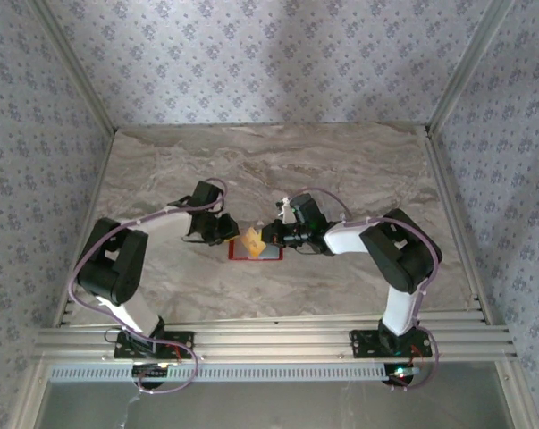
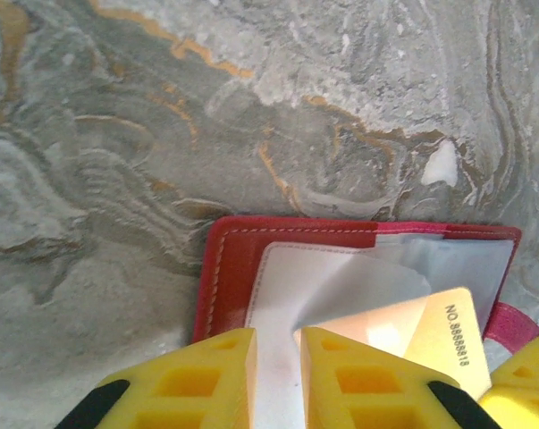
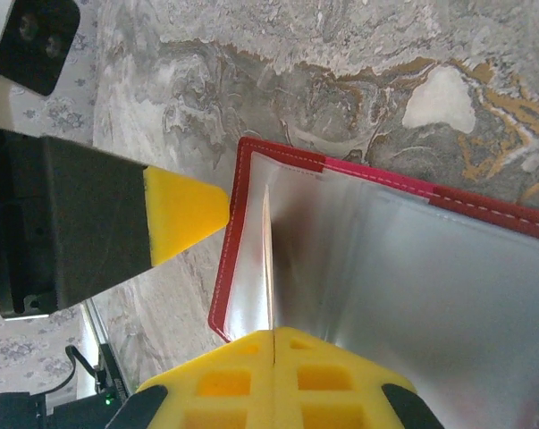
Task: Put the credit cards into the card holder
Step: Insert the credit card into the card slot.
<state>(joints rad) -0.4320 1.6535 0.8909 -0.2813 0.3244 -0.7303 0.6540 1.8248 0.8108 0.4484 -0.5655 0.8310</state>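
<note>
The red card holder lies open on the marble table between my two grippers, its clear plastic sleeves facing up. My right gripper is shut on a gold credit card, which I see edge-on in the right wrist view. The card's front part is uncovered above the clear sleeves. My left gripper hovers low over the holder's left side. Its jaws stand a narrow gap apart with the sleeve showing between them. In the top view the card sits between the left gripper and the right gripper.
The marble tabletop stretches bare behind the holder. Patterned walls and metal rails bound it on all sides. The two grippers are very close: a left fingertip sits just beside the holder's edge.
</note>
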